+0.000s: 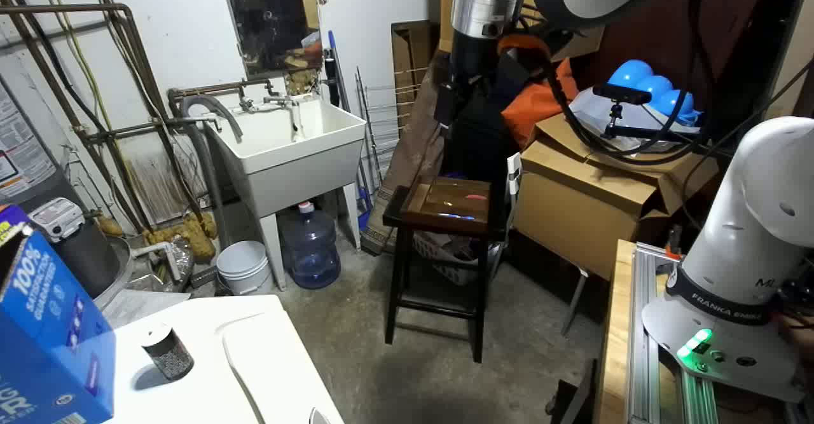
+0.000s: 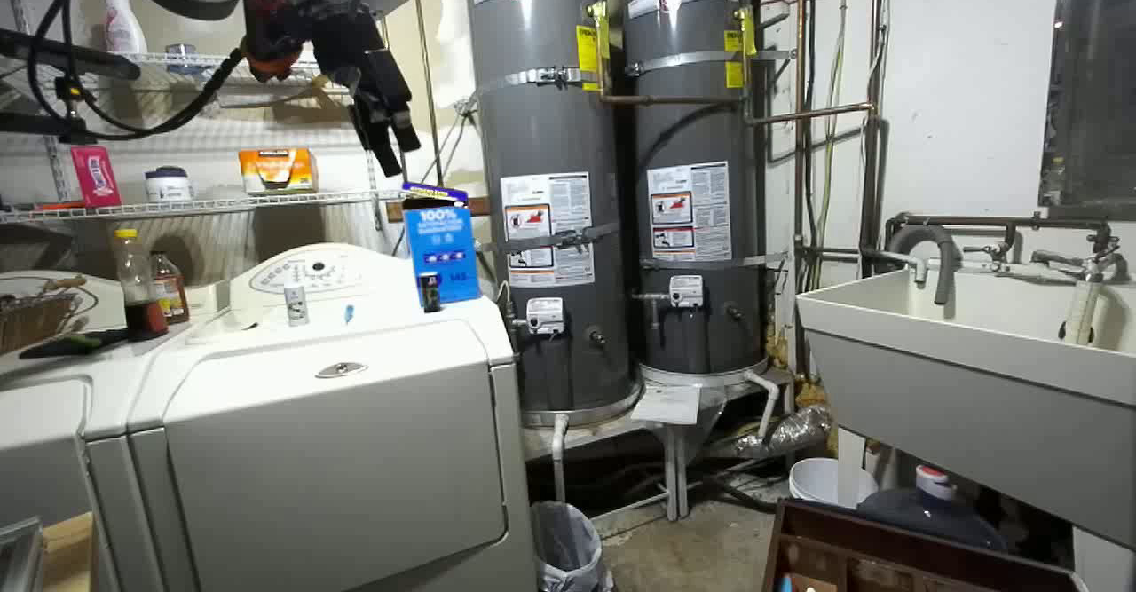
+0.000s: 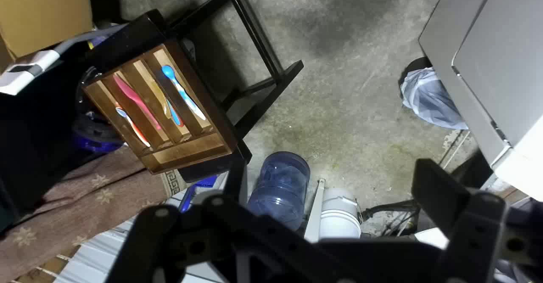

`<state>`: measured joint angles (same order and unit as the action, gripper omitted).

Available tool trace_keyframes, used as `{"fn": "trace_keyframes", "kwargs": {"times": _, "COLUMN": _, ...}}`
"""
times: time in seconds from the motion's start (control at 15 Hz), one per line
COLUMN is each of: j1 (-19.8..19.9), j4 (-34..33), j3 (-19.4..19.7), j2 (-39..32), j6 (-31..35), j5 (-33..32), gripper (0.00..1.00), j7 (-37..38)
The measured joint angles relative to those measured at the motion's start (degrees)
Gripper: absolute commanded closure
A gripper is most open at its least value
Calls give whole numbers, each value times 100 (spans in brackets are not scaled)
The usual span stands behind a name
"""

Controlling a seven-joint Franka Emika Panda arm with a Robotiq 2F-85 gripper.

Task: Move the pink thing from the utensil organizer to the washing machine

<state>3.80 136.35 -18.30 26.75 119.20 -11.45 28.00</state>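
The pink thing [image 3: 136, 100], a slim utensil, lies in a slot of the wooden utensil organizer [image 3: 191, 150]. That organizer rests on a black stool; in an exterior view the pink thing [image 1: 475, 197] is a small spot inside it. White and boxy, the washing machine [image 2: 337, 468] shows its front and top in an exterior view, and its glossy top [image 1: 280, 360] fills the lower left from another angle. My gripper [image 3: 335, 185] is open, its fingers far apart with nothing between them. It hangs in the air, away from the organizer, pointing down in an exterior view [image 2: 398, 157].
Other utensils, including a blue spoon [image 3: 182, 90], share the organizer. On the machine stand a blue box [image 1: 51, 335] and a dark can [image 1: 168, 354]. A utility sink [image 1: 299, 176], a water jug [image 3: 282, 185] and a large cardboard box [image 1: 579, 208] surround the stool.
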Motion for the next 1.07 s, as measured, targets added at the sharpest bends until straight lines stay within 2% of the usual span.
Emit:
{"fn": "trace_keyframes", "kwargs": {"times": 0.8, "j1": -13, "j4": 0, "j3": 24, "j2": 0, "j6": 0, "j5": -8, "gripper": 0, "j7": 0}}
{"fn": "trace_keyframes", "kwargs": {"times": 0.93, "j1": -26, "j4": 9, "j3": 178, "j2": 1, "j6": 54, "j5": -21, "gripper": 0, "j7": -58}}
{"fn": "trace_keyframes", "kwargs": {"times": 1.07, "j1": -24, "j4": 82, "j3": 540, "j2": 16, "j6": 287, "j5": -21, "gripper": 0, "j7": -381}}
